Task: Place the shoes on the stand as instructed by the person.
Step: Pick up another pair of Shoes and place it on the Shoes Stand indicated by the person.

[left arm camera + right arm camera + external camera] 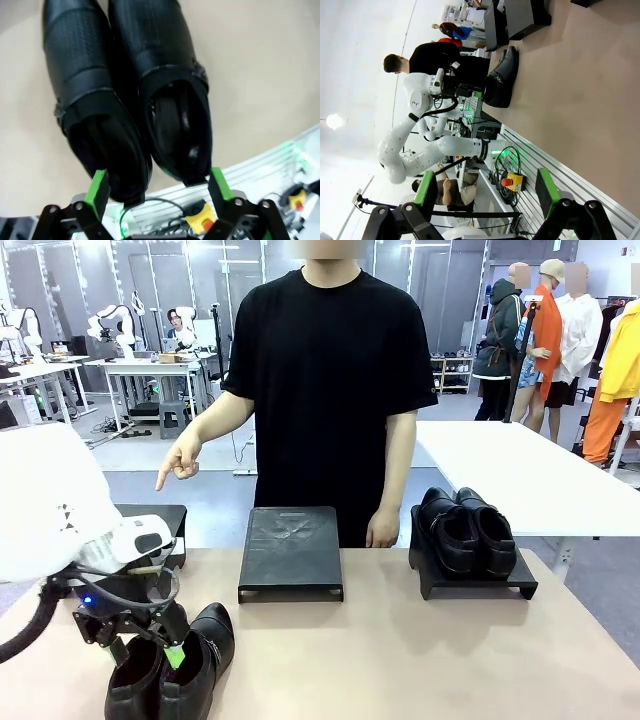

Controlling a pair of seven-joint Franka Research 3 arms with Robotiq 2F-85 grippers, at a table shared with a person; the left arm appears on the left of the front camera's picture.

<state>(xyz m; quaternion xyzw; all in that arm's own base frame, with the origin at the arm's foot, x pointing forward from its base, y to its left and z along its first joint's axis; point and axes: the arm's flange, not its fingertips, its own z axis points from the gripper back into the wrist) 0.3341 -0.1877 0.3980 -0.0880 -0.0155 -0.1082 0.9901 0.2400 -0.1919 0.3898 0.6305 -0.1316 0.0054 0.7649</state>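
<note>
Three black stands sit in a row across the far half of the bench (420, 660). The right stand (430, 586), at mid-right of the front view, carries one pair of shoes (468, 530), set side by side and touching. The middle stand (290, 550), at frame centre, shows its flat, scuffed top. The left stand (168, 516) is half hidden behind the left arm at the left edge.

The second pair of shoes (205, 645) lies directly on the bench in the lower left corner, side by side, with the toes pointing away from the camera. The left gripper (157, 182) hangs at this pair's heels. Its green-padded fingers are spread apart, and both heels sit between them. Whether the pads touch the leather I cannot tell.

The person (330, 380) stands behind the middle stand. One hand (180, 462) points down toward the left of the frame. The other hand (382, 530) rests at the bench's far edge, between the middle and right stands.

The right gripper (484, 186) has its fingers wide apart, away from the shoes.
</note>
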